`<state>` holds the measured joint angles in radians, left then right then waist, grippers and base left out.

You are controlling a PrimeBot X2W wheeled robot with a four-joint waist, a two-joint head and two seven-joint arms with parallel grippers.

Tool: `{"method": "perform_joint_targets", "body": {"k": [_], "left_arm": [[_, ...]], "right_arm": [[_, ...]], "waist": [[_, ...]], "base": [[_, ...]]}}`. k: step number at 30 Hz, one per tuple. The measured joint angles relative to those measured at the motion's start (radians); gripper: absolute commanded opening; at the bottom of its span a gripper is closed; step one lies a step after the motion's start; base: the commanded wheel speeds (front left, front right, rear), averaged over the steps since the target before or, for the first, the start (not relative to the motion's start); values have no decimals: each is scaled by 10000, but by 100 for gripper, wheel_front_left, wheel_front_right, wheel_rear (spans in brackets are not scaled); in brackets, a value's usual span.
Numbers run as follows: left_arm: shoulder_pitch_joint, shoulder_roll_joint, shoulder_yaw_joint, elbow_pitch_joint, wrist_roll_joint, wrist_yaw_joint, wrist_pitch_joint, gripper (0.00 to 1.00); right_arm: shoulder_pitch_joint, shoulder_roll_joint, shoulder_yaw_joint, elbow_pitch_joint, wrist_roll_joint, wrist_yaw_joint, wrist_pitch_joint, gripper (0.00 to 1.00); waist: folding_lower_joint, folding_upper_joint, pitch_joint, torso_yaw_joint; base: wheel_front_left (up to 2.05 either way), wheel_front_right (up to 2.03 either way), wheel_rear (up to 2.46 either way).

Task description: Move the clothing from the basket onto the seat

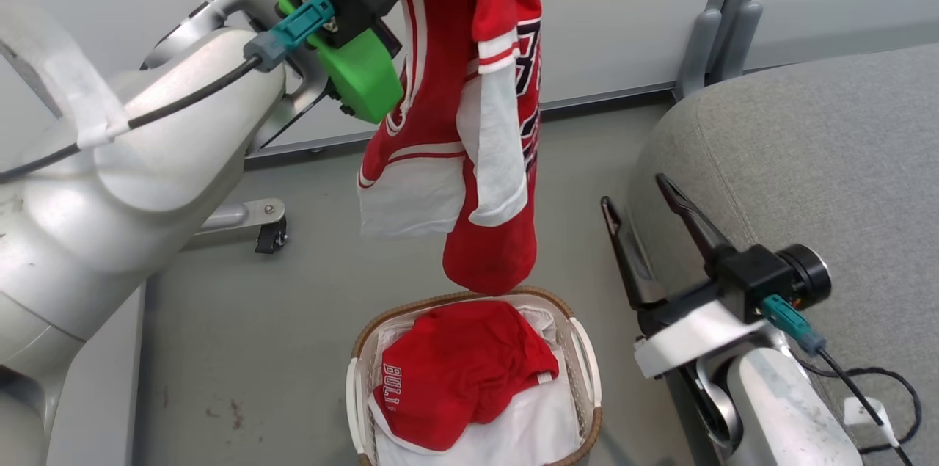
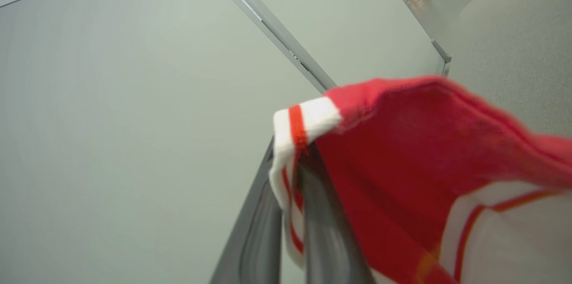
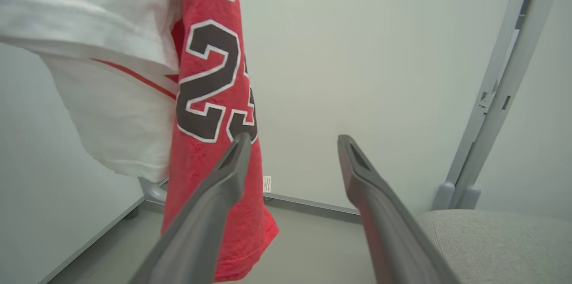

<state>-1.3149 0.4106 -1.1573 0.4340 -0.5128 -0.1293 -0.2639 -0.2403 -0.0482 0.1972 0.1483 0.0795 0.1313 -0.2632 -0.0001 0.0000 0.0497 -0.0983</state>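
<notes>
The "23" garment (image 1: 469,84) is held in the clenched jaws of the left gripper (image 2: 290,163) and hangs just above the basket (image 1: 587,356) on the floor (image 1: 257,348). The "BULLS" garment (image 1: 462,370) lies inside the basket. The right gripper (image 1: 632,189) is held with its jaws released and empty beside the seat (image 1: 821,158) edge.

Red matt cloth jersey w/ white trim (image 1: 490,249); oval white textured basket w/ brown woven rim (image 1: 587,352); large grey coarse-fabric seat cushion (image 1: 821,158).
</notes>
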Motion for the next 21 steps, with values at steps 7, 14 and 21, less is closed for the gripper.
{"method": "perform_joint_targets", "body": {"k": [7,14,21], "left_arm": [[-516,-326,-458,58,-345,0,0,0],[-706,-669,-729,-96,-445,-13,0,0],[-742,-867,-782,-428,-483,-13,0,0]], "right_arm": [[-993,-2,897,702,259,0,-2,100],[-1678,4,1455,1390,604,0,0,100],[-2179,-2,1166,2180,190,0,0,100]], "waist": [[0,0,-178,229],[0,0,-310,571],[0,0,-365,847]], "base": [[0,0,0],[0,0,0],[0,0,0]]}}
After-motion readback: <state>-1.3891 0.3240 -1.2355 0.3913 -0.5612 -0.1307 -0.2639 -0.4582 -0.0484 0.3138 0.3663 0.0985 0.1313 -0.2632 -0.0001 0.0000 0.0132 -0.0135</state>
